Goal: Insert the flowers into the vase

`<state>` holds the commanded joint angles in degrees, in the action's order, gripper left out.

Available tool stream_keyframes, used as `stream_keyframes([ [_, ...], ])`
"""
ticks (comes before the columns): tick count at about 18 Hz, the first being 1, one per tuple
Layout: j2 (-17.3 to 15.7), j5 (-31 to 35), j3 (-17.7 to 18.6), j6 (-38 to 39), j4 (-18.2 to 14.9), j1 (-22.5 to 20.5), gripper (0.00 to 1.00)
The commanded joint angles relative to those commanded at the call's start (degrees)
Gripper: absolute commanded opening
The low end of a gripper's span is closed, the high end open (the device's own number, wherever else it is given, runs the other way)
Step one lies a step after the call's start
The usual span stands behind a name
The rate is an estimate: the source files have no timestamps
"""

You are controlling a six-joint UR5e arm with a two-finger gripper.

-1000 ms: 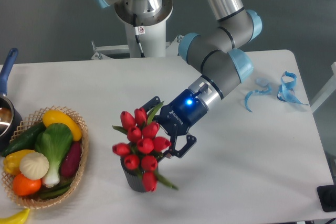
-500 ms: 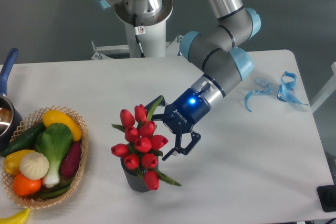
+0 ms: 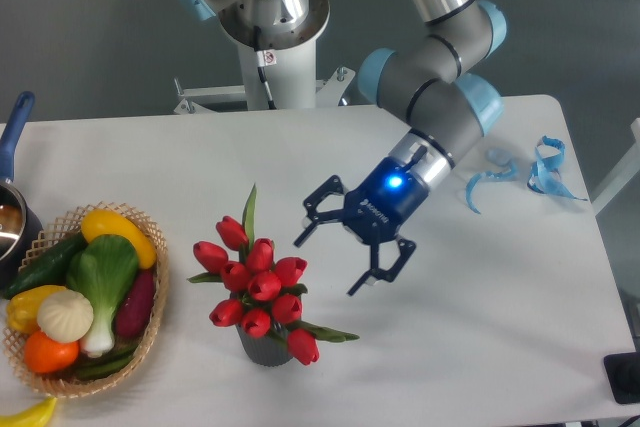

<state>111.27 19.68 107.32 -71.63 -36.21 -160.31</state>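
Reaching down from the upper right, the arm (image 3: 440, 112) angles toward the table's (image 3: 480, 317) middle, wrist lit blue. Its gripper (image 3: 333, 259) hangs with fingers (image 3: 318, 219) spread wide, holding nothing, just right of the flowers (image 3: 258, 282) and apart from them. White lettering on the gripper body is too small to read. Flowers stand in the vase (image 3: 262, 349), beside the basket (image 3: 150, 322).

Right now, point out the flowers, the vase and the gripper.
flowers (image 3: 262, 285): fixed camera, on a red bloom mid-bunch.
vase (image 3: 262, 350): fixed camera, on its dark side below the blooms.
gripper (image 3: 328, 259): fixed camera, midway between the open fingertips.
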Motion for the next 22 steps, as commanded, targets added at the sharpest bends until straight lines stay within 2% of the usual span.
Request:
stream_keyframes([
  [2, -1.66, 5.51, -0.09, 0.35, -0.09, -0.62, 1.00],
  [6, -4.57, 20.97, -0.18, 0.35, -0.18, -0.80, 1.00],
  [11, -6.85, 34.61, -0.79, 0.35, -0.18, -0.44, 1.00],
  [13, -7.91, 42.77, -0.62, -0.18, -0.26, -0.10, 1.00],
  [17, -7.74, 53.51, -0.27, -3.77, -0.35, 4.21, 1.00],
  [22, -6.95, 63.71, 0.35, -3.96, -0.79, 8.16, 1.00],
])
